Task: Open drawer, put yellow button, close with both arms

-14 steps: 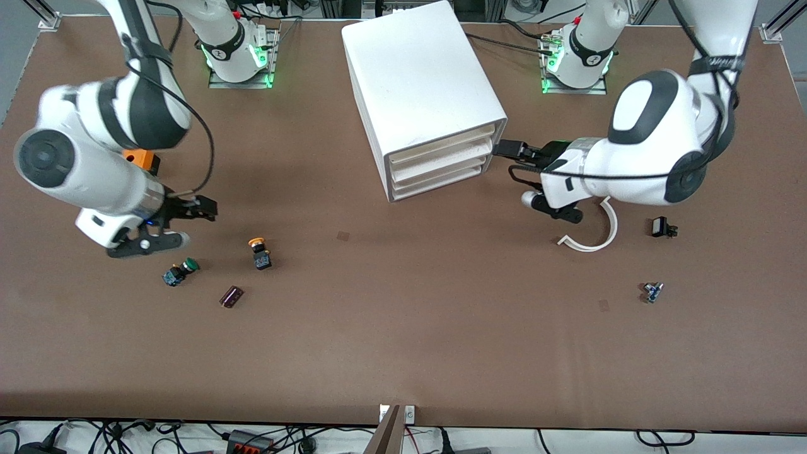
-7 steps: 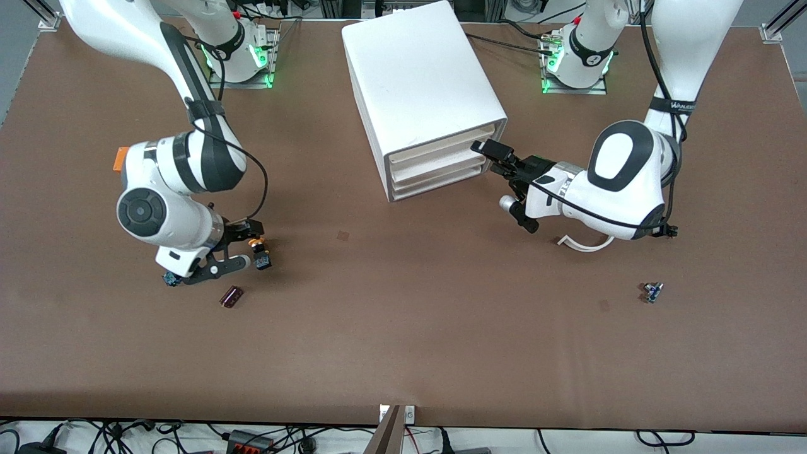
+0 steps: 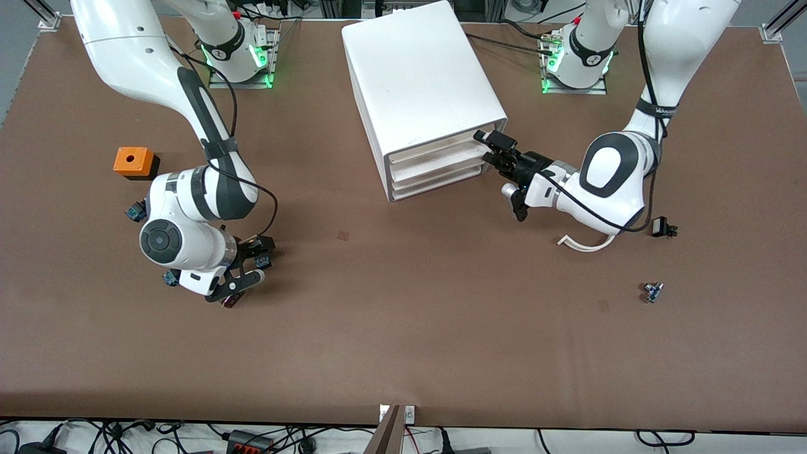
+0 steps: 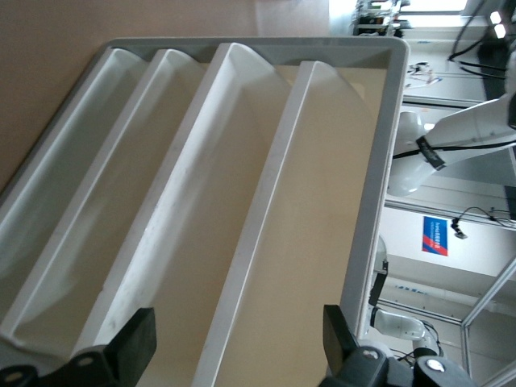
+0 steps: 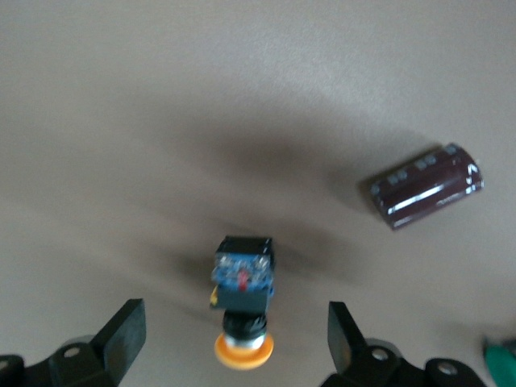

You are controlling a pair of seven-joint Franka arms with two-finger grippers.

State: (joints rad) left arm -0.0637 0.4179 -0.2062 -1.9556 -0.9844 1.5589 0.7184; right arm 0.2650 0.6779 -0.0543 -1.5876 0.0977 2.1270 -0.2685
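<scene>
Both arms have advanced: the right pincer (image 3: 247,265) hangs released over the small yellow-capped push-button (image 5: 243,305); the left pincer (image 3: 493,149), released, faces the white plastic top drawer (image 3: 435,147).

A brown table (image 3: 403,328) carries a white three-drawer cabinet (image 3: 422,82). Nearer the camera and toward the right arm's end: an orange block (image 3: 133,161), the yellow button (image 5: 243,329), a dark capacitor (image 5: 426,185). Toward the left arm's end: a white curved strip (image 3: 583,243).
</scene>
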